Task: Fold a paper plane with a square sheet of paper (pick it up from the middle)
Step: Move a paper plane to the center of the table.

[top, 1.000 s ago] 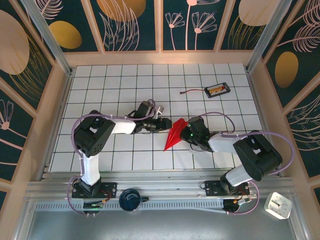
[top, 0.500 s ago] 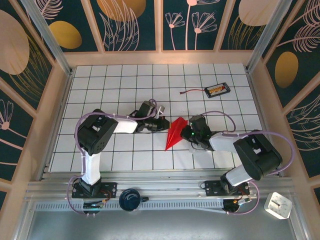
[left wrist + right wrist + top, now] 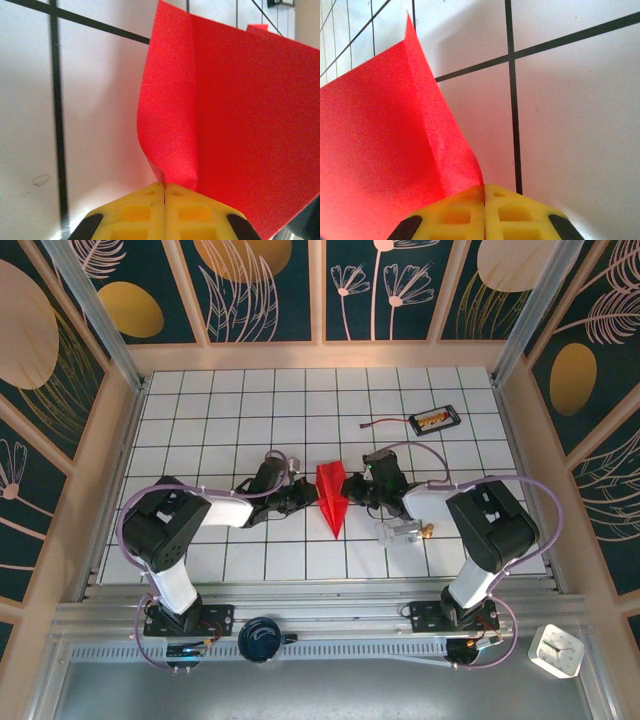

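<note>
Desk (image 3: 200,410) of white grid tiles. Both arms bend inward, with the claws facing each other mid-desk.

**Around the right claw (image 3: 354,490)**
- A black tray (image 3: 436,420) sits well off to its far right. A thin cable (image 3: 385,423) trails leftward from the tray. Both are well apart from the claw.
- A clear plastic piece (image 3: 399,531) lies near the claw on its near-right side, just beside the right forearm.
- A small brass-coloured bit (image 3: 427,531) sits just right of that piece. Neither touches the red paper.

**Between the claws**
- The paper plane (image 3: 331,498) is the one thing standing between the left claw (image 3: 305,498) and the right claw, and it touches both.
- The left claw is on its left flank and the right claw on its right flank.
- It is a narrow red dart with its broad end toward the far side. Its point faces the near edge and reaches past both claws.

**Left wrist view**
- The yellow pads (image 3: 135,212) are pressed together with the seam tight.
- The red paper's edge comes out of that seam and rises up and to the right, with one crease running along it.
- The left claw is clamped on the paper plane.

**Right wrist view**
- The yellow pads (image 3: 515,215) are likewise pressed together.
- Red paper comes out of the seam and climbs up and to the left, where a crease runs to a sharp corner.
- The right claw is clamped on the paper plane.
- White tile and dark grid lines lie beyond the claw on its right.
</note>
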`<state>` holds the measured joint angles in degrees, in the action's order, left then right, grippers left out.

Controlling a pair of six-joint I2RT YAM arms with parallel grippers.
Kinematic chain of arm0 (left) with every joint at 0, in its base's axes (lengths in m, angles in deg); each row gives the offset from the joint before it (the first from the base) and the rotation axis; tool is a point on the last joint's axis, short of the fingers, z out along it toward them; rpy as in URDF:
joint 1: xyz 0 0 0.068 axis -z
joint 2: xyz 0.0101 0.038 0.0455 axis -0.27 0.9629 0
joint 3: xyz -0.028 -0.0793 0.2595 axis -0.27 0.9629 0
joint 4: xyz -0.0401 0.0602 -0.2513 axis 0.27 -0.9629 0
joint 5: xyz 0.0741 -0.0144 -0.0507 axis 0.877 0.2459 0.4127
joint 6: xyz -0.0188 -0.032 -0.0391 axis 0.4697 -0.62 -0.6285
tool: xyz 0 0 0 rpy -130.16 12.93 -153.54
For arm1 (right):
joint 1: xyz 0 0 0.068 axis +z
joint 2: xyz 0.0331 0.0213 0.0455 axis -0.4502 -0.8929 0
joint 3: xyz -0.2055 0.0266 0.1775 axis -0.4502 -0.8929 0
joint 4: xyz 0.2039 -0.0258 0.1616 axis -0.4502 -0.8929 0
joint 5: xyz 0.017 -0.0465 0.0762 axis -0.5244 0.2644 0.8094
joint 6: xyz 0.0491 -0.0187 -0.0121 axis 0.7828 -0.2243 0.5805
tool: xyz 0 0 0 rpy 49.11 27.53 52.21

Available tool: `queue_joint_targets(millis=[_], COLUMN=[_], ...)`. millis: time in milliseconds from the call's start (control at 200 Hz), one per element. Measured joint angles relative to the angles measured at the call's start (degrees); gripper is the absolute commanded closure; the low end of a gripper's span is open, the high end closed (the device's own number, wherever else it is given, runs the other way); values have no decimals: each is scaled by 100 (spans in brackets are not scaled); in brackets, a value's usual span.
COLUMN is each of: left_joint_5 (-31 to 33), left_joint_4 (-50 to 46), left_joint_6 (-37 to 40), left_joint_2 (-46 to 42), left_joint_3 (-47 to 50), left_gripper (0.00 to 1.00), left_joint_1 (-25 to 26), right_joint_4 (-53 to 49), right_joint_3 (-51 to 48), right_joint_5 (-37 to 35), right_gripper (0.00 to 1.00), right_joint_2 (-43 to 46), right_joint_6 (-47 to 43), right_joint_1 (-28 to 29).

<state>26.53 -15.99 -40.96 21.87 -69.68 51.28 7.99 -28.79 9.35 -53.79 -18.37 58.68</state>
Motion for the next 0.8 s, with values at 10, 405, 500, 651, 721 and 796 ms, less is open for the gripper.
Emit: queue_joint_targets(millis=[10, 405, 500, 651, 721, 796], left_joint_5=[11, 216, 236, 234, 212, 166], left_joint_4=[0, 9, 7, 2, 2, -7], left_joint_6=[2, -39, -39, -37, -33, -13], left_joint_2=[0, 0, 0, 9, 57, 129], left_joint_3=[4, 68, 68, 66, 61, 48], left_gripper=[100, 100, 100, 100, 98, 95], left_joint_1=[-4, -114, -114, -114, -114, -114], right_joint_4=[0, -2, -4, -7, -7, -7], right_joint_3=[0, -2, -4, -4, -4, -4], right_joint_5=[4, 129, 133, 133, 142, 153], right_gripper=[93, 93, 93, 91, 89, 87], right_joint_2=[-7, -68, -74, -162, -210, -245], right_joint_6=[-2, 0, 0, 4, 13, 22], right_joint_1=[-7, -238, -260, -271, -271, -269])
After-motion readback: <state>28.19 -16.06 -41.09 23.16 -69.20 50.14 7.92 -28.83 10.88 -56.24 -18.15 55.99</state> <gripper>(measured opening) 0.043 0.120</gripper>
